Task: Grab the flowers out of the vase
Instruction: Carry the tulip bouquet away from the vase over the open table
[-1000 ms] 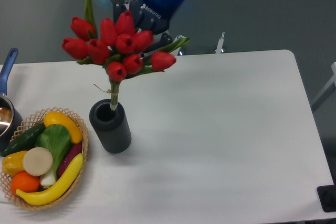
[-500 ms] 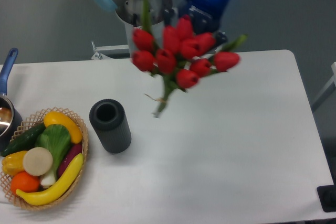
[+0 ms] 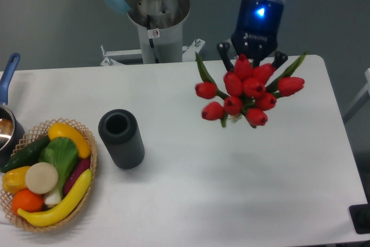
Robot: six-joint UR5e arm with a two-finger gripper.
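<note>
**Flowers clear of vase, held over table**

End effector (image 3: 252, 61) at 1 o'clock in frame, fingers pinching the flowers (image 3: 247, 92); grip point hidden behind the buds. Red buds facing camera, green leaves fanning toward 11 and 2 o'clock. Bunch hanging above the white table (image 3: 231, 172), well apart from the vase (image 3: 121, 139). Vase upright at 9 o'clock of the bunch, mouth open. Wicker basket (image 3: 87, 186) of vegetables just beside vase, at its 8 o'clock. Blue-handled pot (image 3: 8, 114) at far left edge.
</note>
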